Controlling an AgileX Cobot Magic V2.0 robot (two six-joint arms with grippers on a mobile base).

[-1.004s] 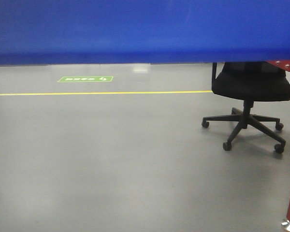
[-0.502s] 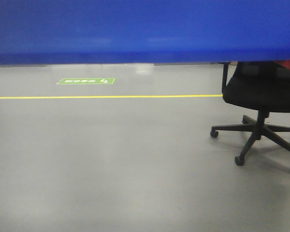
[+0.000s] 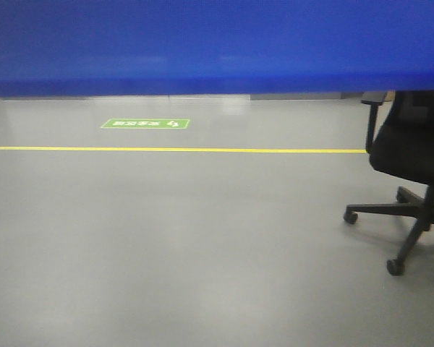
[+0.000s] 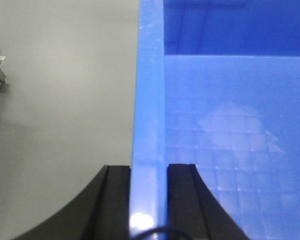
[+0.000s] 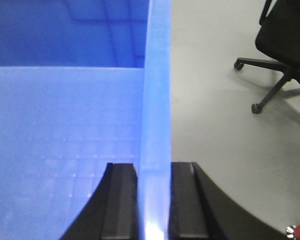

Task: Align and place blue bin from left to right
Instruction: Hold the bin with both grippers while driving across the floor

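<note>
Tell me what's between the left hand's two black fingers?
The blue bin's side wall, touching both fingers; the left wrist view shows it.

Even overhead light, soft blur, glare on the blue bin [image 4: 142, 220] rim.

Left pincer [image 4: 149, 172] clamps one wall of the blue bin [image 4: 230, 125]; right pincer [image 5: 154, 170] clamps the opposite wall.

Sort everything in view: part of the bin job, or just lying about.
Job: blue bin; left gripper and right gripper, each clamped on a bin wall.
Lying about: chair, yellow line, green sign on the floor.
</note>
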